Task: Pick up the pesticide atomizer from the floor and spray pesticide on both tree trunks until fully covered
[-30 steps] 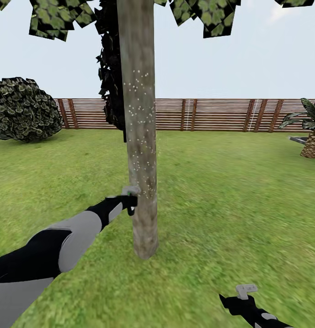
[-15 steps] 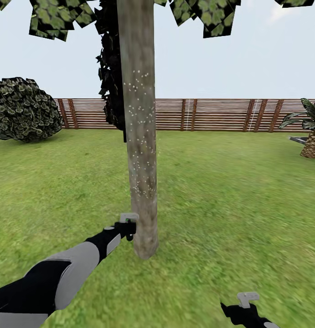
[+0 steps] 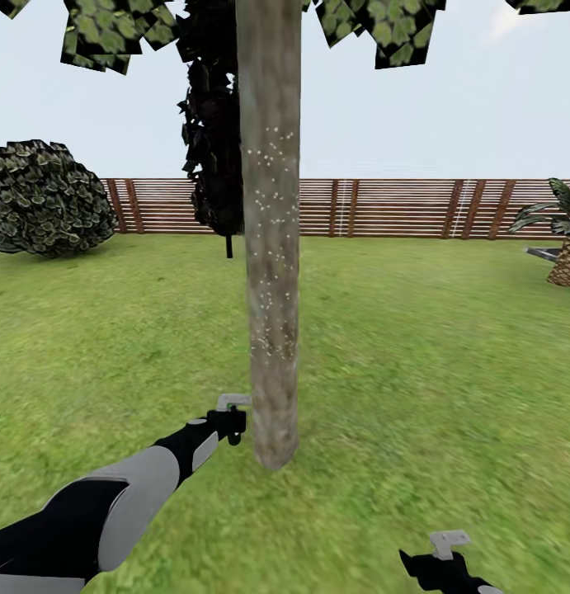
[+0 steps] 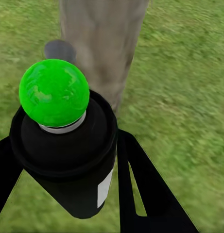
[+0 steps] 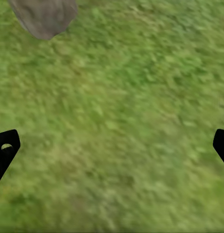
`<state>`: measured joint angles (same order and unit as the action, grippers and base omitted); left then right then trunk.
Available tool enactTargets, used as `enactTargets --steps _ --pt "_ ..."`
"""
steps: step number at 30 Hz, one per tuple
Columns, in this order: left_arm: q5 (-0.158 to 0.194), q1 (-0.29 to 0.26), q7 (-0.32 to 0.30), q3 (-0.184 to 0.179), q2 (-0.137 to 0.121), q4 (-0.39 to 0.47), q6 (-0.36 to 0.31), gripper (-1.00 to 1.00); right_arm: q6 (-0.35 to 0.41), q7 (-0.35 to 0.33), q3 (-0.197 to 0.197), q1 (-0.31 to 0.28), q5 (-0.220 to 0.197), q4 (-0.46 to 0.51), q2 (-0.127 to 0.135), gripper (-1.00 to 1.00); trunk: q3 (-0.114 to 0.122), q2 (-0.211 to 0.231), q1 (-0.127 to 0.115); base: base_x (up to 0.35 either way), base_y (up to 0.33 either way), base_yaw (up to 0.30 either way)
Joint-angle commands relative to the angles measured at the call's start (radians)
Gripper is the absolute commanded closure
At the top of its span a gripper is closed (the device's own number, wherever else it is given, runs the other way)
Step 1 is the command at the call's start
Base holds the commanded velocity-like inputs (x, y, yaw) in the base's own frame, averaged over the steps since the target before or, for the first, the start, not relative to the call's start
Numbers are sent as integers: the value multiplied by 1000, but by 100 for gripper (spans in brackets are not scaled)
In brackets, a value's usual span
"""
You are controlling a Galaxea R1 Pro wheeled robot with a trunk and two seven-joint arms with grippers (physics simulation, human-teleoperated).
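- Thick straight grey-brown tree trunk [image 3: 271,272] at centre of head view, blocky green canopy above, standing in green lawn [image 3: 416,363]; fine white specks across mid and upper bark, lowest stretch near the base looking bare
- Left gripper [image 3: 233,415] low beside trunk base, closed around black pesticide atomizer with glossy green ball top [image 4: 54,92], nozzle side toward the bark
- Step in hand, by judgement: moving around this trunk to reach another side for spraying
- Next move, by judgement: atomizer kept aimed at bark and swept over unspecked areas, then transfer to the second tree
- Right gripper [image 3: 446,551] at lower edge of head view, apart from trunk; black fingertips [image 5: 5,148] spread wide over grass, holding nothing
- Left wrist view: atomizer body, green cap and trunk foot [image 4: 99,43] at close range, only small in head view
- Head view: speck coverage up the trunk, brown slatted wooden fence [image 3: 400,208], round dark shrub [image 3: 41,198], absent from wrist views
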<state>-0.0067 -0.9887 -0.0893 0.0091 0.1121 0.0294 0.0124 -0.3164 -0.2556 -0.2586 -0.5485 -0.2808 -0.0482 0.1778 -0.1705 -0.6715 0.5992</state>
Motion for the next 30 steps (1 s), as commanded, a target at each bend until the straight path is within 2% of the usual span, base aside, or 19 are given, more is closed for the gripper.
enactTargets --steps 1,8,25,30 --pt "-3 -1 -3 0 0 0 1 100 -7 -7 -7 -2 -11 -5 0 -100 -2 -1 0 0 349 0" --pt "-3 -1 -5 0 0 0 1 100 -7 -7 -7 -2 -11 -6 -1 -100 -2 -1 0 0 350 -41" --pt "-3 -1 -7 0 0 0 1 100 -7 -8 -7 -2 -11 -6 -3 -100 -2 -1 0 0 350 -277" --pt "-3 -1 -7 0 0 0 0 100 -7 -8 -7 -2 -11 -6 -3 -100 -2 -1 0 0 350 -103"
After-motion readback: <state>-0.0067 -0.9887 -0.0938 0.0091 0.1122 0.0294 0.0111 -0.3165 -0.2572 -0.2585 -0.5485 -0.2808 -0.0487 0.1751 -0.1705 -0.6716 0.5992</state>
